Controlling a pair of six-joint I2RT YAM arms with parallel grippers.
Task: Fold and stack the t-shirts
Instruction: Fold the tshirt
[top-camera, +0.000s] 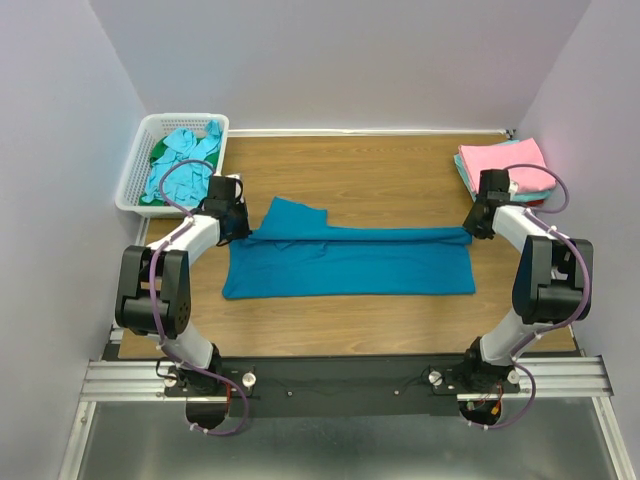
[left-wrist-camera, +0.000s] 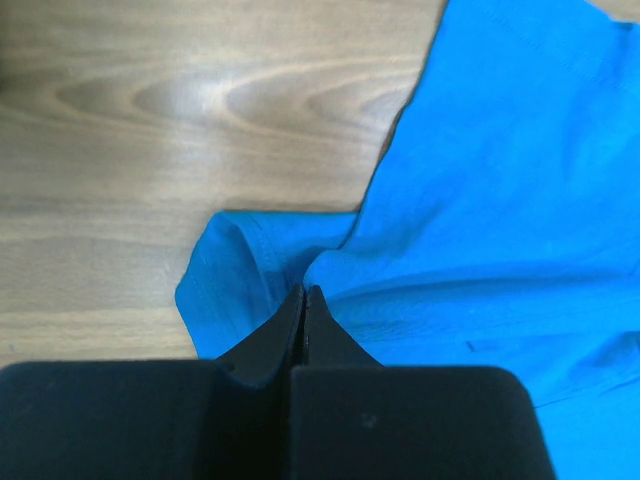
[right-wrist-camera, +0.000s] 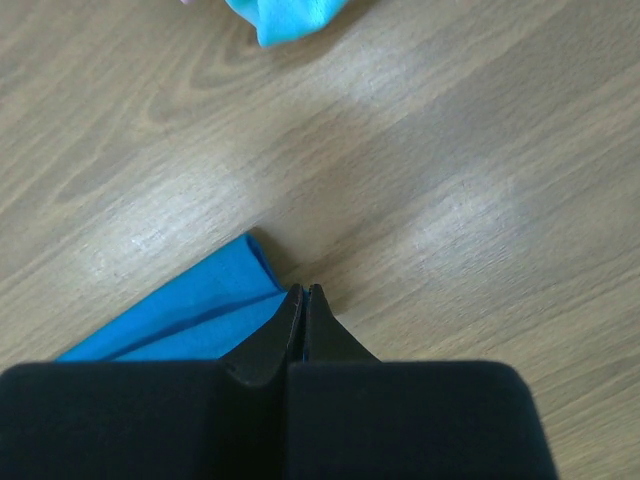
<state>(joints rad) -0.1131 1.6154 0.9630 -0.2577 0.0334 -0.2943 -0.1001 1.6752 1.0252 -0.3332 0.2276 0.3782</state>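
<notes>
With left end effector (left-wrist-camera: 304, 293) pressed fully together, pinches left edge of teal t-shirt (top-camera: 350, 265); with right end effector (right-wrist-camera: 304, 293), equally closed, pinches right edge. Lies stretched along surface (top-camera: 400, 180), between basket (top-camera: 135, 187) and pink t-shirts (top-camera: 502, 157).

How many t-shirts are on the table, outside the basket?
3 visible: teal-blue shirt in the middle; pink shirt stacked on a pale turquoise shirt far right. More may be hidden beneath.
</notes>
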